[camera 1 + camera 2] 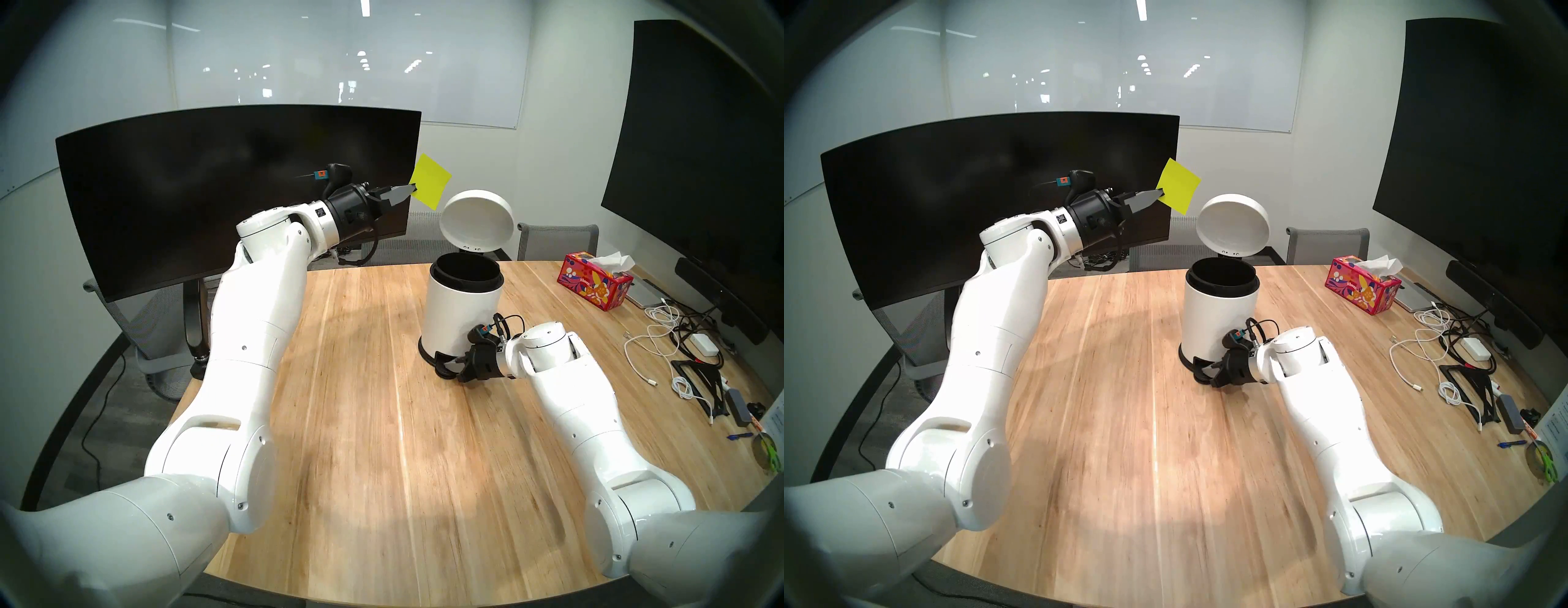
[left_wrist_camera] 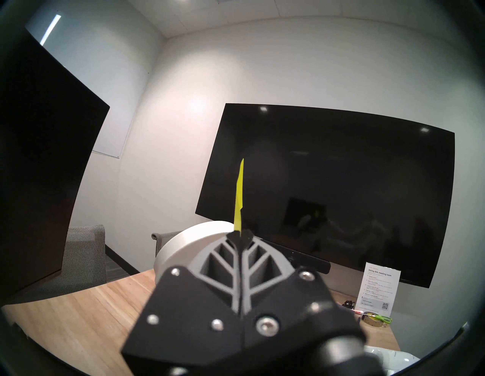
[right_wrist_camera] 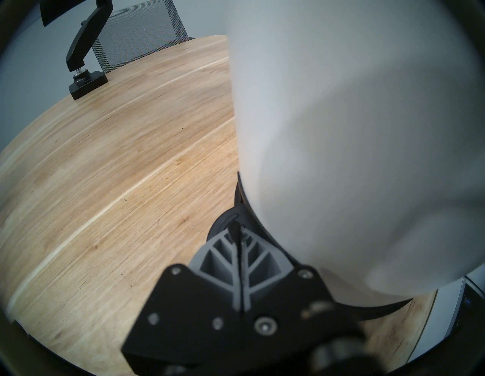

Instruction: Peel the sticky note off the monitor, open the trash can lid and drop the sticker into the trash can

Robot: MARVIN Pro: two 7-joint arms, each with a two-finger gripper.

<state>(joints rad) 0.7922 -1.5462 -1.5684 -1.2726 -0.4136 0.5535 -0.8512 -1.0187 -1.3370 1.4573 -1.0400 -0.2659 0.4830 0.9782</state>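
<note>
A white trash can (image 1: 460,310) stands on a wooden desk (image 1: 382,403), its lid (image 1: 477,225) raised, its dark inside visible. The left end effector (image 1: 410,190) pinches a yellow-green sticky note (image 1: 430,180) in the air beside the monitor (image 1: 212,191), up and left of the lid. The right end effector (image 3: 237,231), pressed together, rests on the pedal (image 3: 225,223).

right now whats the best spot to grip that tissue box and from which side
Grip the tissue box across its two long side walls, coming down from above. The walls are flat and parallel, and the tissue sticks up through the top middle, so stay toward one end.

Head pair overlooks table (image 1: 382,424); wrist views close.
</note>
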